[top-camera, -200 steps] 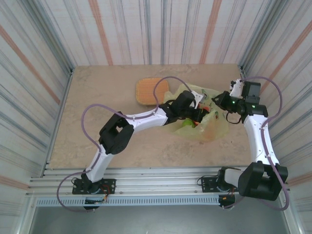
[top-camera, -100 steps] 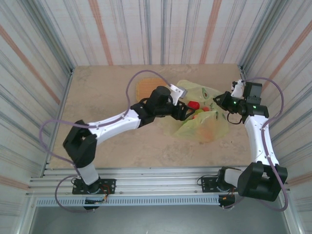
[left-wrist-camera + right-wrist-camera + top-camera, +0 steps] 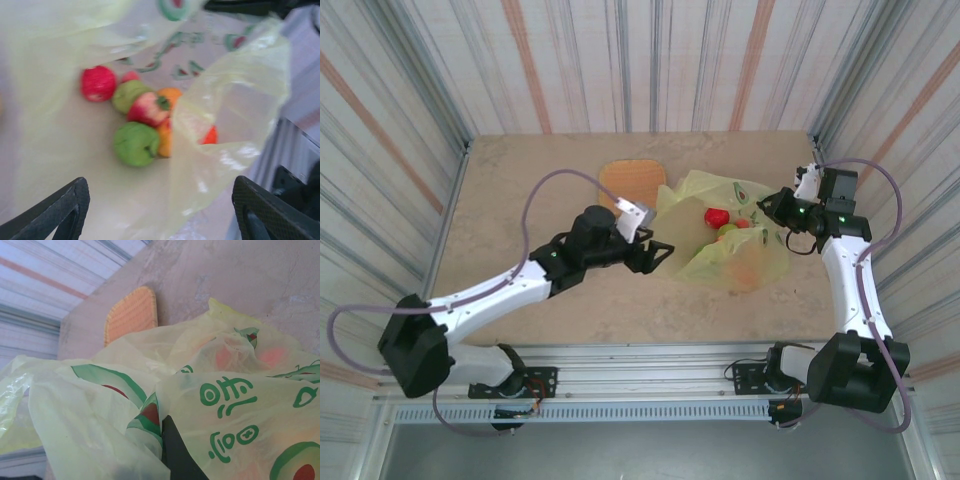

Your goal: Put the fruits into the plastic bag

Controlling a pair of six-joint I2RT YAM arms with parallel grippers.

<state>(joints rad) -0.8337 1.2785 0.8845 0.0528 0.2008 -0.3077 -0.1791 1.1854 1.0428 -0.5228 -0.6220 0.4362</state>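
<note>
Now left gripper (image 3: 656, 256) gapes empty, fruits (image 3: 145, 122) just ahead inside the plastic bag (image 3: 752, 268); right gripper (image 3: 767, 208) apparently pinches its rim.

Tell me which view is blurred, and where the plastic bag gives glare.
Left wrist view: blurred all over, the fruits have soft edges, and white glare sits on a fold of the plastic bag. Right wrist view: the bag's green print is sharp, with no strong glare. Top external view: sharp and evenly lit, with only faint shadows.

Fruits (image 3: 147, 117), red, green, orange, perhaps seven, clustered inside crinkled yellow-green plastic bag (image 3: 758, 268); bag mouth open.
</note>
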